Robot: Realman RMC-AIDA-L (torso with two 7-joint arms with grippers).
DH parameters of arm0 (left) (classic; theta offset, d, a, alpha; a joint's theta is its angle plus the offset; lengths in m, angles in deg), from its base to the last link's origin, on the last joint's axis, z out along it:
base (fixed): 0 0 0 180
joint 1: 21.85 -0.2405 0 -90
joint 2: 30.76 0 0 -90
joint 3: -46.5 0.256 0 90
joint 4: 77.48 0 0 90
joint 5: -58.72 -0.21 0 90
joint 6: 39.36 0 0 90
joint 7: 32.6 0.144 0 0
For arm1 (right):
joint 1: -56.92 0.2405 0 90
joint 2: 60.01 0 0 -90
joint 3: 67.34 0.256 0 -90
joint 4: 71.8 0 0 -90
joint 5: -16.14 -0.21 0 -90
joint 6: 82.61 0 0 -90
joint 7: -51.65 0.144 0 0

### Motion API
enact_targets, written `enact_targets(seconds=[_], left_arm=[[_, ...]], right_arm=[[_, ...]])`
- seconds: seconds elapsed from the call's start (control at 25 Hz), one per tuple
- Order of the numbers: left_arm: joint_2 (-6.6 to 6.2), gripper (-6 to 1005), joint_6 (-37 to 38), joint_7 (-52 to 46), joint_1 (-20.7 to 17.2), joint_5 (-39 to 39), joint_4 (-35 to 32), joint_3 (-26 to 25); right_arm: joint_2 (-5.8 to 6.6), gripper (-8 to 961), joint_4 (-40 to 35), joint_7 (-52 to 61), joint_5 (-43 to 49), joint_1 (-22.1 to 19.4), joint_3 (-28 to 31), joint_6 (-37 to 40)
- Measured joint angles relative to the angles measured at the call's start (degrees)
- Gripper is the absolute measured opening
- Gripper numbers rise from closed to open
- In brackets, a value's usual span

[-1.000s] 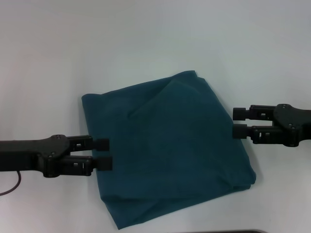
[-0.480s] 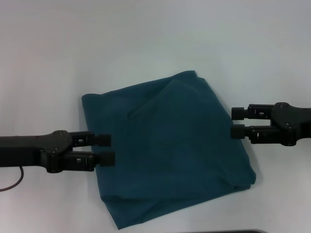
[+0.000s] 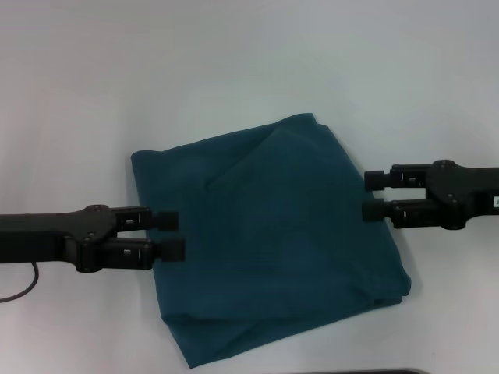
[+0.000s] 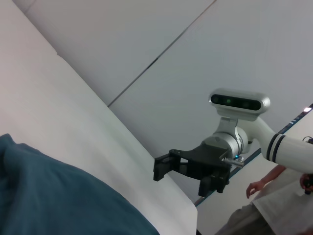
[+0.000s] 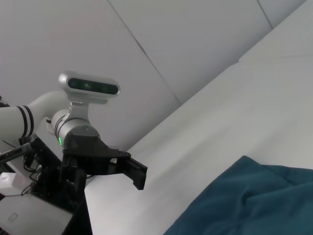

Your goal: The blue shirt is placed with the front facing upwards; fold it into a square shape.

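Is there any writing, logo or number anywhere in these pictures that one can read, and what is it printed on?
None can be read.
The blue shirt lies folded on the white table with plain fabric up: no print or label shows.
The left gripper and right gripper carry small pale marks, too small to read.
A white box in the right wrist view bears no legible text.

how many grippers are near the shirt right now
2. The left gripper is at the blue shirt's left edge, fingers open; the right gripper is at its right edge, fingers open. Neither holds cloth.
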Motion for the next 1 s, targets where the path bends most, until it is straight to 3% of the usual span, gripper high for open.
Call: enact_targets(seconds=[1.0], left_arm=[[0.63,890,-1.5,0.0,0.9,0.1,0.0,0.3]], right_arm=[[0.15,765,-0.1,0.5,0.6,2.8,0.0,-1.0]])
